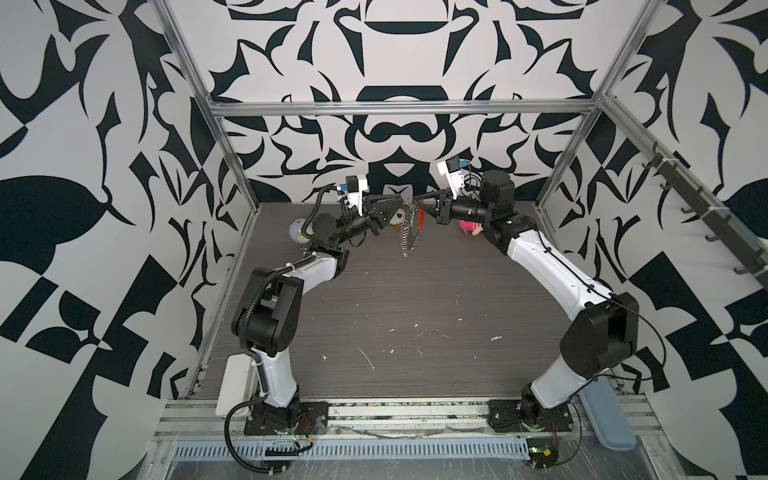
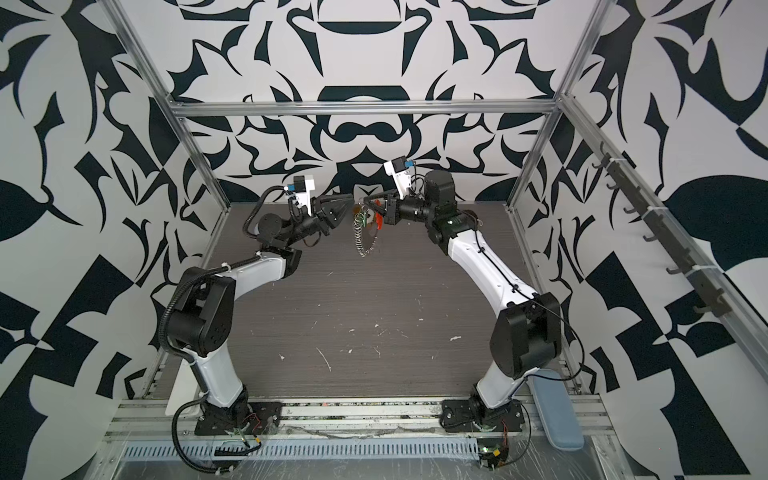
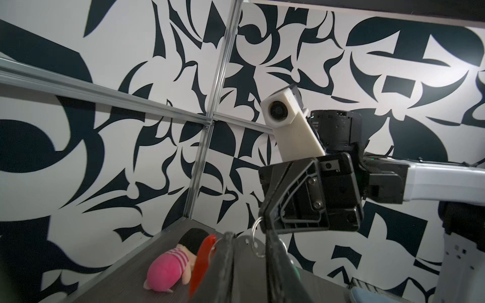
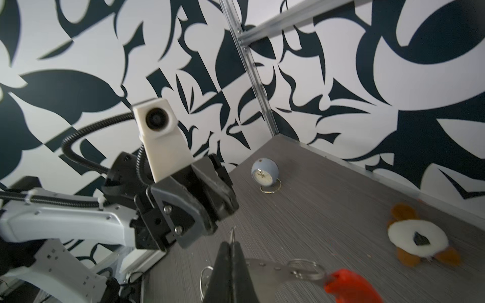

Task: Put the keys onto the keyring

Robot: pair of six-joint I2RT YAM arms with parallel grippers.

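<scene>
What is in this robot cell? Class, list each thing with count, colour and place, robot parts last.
Silver ring-chain keyring with orange-red plastic strip: one, silver and red, hanging in mid-air, back middle.
Small green plastic key tag: one, bright green, among the hanging rings.
Pink plush doll: one, pink, lying back right.
Brown-and-white plush toy: one, brown and white, back middle.
Pale blue globe clock: one, blue, standing back left.
Grey wood-grain table: one, grey, under everything.
Pale blue pad: one, blue, front right edge.
Flat white panel: one, white, front left edge.
Left pincer: one, black, left of the keyring.
Right pincer: one, black, shut on a keyring ring.
</scene>
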